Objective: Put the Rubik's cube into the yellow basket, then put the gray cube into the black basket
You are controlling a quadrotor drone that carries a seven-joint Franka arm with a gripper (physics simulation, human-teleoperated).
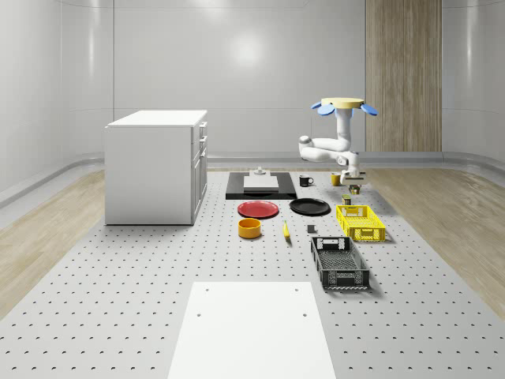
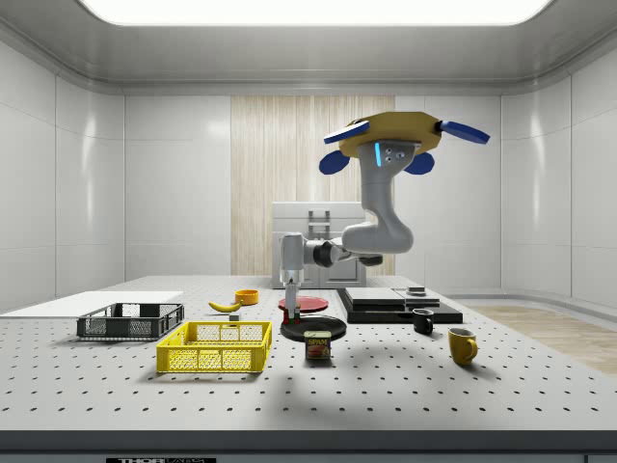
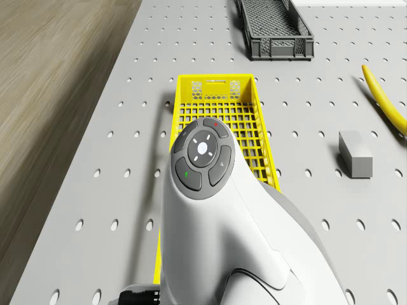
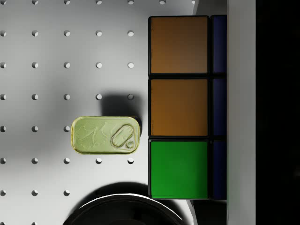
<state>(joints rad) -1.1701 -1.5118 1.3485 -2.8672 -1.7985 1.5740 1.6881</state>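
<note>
The Rubik's cube (image 4: 179,108) sits in my gripper (image 1: 353,187), which is shut on it; orange and green tiles face the wrist camera. The drone (image 1: 345,103) hovers over the far right part of the table, arm bent downward. The gripper (image 2: 291,292) hangs above the table just beyond the far end of the yellow basket (image 1: 360,222), over a tin can (image 4: 105,135). The gray cube (image 1: 311,230) lies on the table between the banana and the yellow basket (image 3: 216,121). The black basket (image 1: 339,263) stands nearer the front, and the gray cube (image 3: 355,154) lies apart from it.
A black plate (image 1: 309,207), red plate (image 1: 258,209), orange bowl (image 1: 249,228) and banana (image 1: 286,230) lie left of the baskets. Two mugs (image 1: 306,181) stand at the back by a black slab (image 1: 260,186). A white cabinet (image 1: 156,166) rises at the left.
</note>
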